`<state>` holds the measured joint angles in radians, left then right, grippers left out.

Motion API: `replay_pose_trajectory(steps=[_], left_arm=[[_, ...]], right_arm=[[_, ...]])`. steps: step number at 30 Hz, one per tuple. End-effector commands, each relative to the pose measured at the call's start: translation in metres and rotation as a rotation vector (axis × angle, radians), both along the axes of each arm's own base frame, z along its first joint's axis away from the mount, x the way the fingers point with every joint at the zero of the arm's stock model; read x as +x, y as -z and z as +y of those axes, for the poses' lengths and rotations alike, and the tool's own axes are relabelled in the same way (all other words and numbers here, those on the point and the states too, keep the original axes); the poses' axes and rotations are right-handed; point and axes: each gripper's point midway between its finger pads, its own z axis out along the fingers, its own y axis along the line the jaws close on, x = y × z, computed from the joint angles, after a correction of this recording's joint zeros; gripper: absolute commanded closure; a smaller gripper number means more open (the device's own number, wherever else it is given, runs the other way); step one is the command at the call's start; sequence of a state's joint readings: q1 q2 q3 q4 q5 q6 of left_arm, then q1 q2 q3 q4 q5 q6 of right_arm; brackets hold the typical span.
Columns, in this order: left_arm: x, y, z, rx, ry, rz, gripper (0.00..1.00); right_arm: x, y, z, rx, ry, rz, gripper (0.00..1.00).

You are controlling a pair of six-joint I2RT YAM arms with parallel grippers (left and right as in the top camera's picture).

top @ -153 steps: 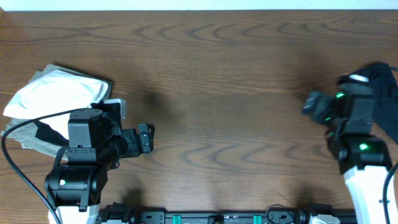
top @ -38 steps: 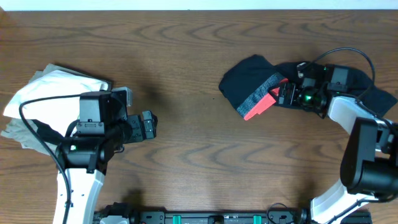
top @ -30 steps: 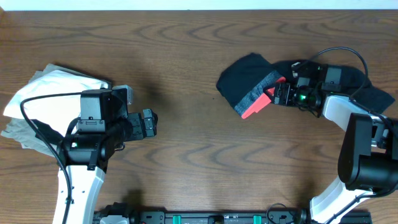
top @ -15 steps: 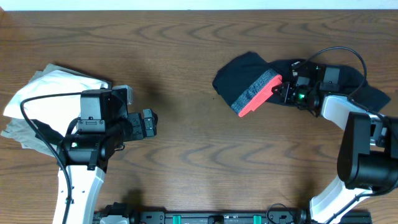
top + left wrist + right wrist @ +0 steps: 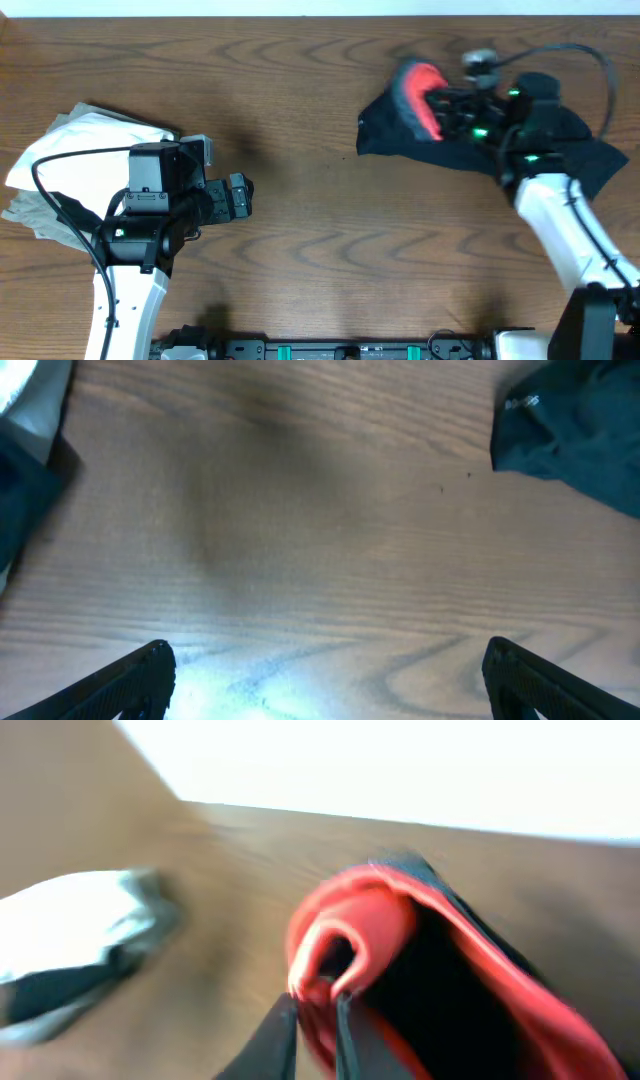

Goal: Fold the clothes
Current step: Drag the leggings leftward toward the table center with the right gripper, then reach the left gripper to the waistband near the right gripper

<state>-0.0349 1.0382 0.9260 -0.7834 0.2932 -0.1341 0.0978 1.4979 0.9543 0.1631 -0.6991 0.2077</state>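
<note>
My right pincer (image 5: 315, 1007) is closed almost completely, its two fingers nipping the red band (image 5: 350, 935) at the edge of a dark garment (image 5: 455, 150). It holds that edge raised above the far right part of the wooden table (image 5: 330, 250), while the rest of the cloth trails down in a loose, crumpled heap beneath my arm. The wrist view here is badly blurred, so I can only say the band looks bunched between the fingers, not how much fabric is caught. My left pincer (image 5: 328, 670) hangs wide open over bare wood at the left centre, holding nothing, well apart from the garment. Just behind it at the left edge lies a pale pile (image 5: 90, 150) of white and grey clothing. By my judgement the folding of the dark garment has barely begun: it is gripped but not spread flat, no crease is made, and it needs laying out first.
</note>
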Motion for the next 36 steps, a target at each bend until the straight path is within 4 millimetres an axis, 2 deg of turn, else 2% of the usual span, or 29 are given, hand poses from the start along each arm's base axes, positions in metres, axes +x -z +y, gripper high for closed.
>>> replay_pose_trajectory(steps=[1, 3, 4, 5, 7, 11, 15, 18, 20, 23, 26, 29, 31, 33, 36], left_arm=[[0.002, -0.005, -0.003, -0.007, 0.011, -0.010, 0.02], [0.002, -0.005, -0.003, -0.007, 0.011, -0.009, 0.02], [0.002, -0.004, -0.003, -0.007, 0.011, -0.009, 0.02], [0.001, -0.004, -0.003, -0.007, 0.011, -0.006, 0.02], [0.000, -0.004, -0.003, -0.007, 0.011, -0.002, 0.02], [-0.001, -0.003, -0.003, -0.006, 0.012, 0.003, 0.02], [0.001, -0.004, -0.004, -0.010, 0.015, -0.007, 0.02], [0.005, -0.008, -0.013, -0.021, 0.048, -0.033, 0.02], [0.010, -0.015, -0.032, -0.066, 0.112, -0.071, 0.02], [0.020, -0.019, -0.054, -0.091, 0.183, -0.112, 0.02], [0.032, -0.012, -0.073, -0.104, 0.224, -0.115, 0.02], [0.042, 0.008, -0.090, -0.124, 0.236, -0.065, 0.02], [0.046, 0.022, -0.101, -0.131, 0.255, -0.029, 0.01], [0.051, 0.039, -0.119, -0.153, 0.302, 0.001, 0.14], [0.057, 0.058, -0.141, -0.182, 0.358, 0.021, 0.16]], right_arm=[[-0.049, -0.043, 0.089, 0.069, -0.309, -0.116, 0.54], [-0.065, -0.050, 0.119, 0.060, -0.369, -0.153, 0.12], [-0.066, -0.049, 0.126, 0.046, -0.357, -0.159, 0.01], [-0.063, -0.046, 0.129, 0.029, -0.324, -0.154, 0.01], [-0.052, -0.036, 0.122, -0.013, -0.233, -0.123, 0.01], [-0.034, -0.006, 0.087, -0.087, -0.096, -0.006, 0.01], [-0.020, 0.028, 0.030, -0.156, 0.062, 0.149, 0.01], [-0.016, 0.059, -0.027, -0.240, 0.239, 0.286, 0.01], [-0.022, 0.082, -0.068, -0.317, 0.367, 0.393, 0.01], [-0.039, 0.103, -0.110, -0.400, 0.489, 0.518, 0.01], [-0.059, 0.119, -0.138, -0.446, 0.554, 0.632, 0.01], [-0.075, 0.127, -0.170, -0.482, 0.645, 0.716, 0.01], [-0.081, 0.129, -0.186, -0.481, 0.693, 0.746, 0.01], [-0.083, 0.130, -0.198, -0.440, 0.745, 0.774, 0.01], [-0.084, 0.129, -0.204, -0.395, 0.755, 0.786, 0.01]])
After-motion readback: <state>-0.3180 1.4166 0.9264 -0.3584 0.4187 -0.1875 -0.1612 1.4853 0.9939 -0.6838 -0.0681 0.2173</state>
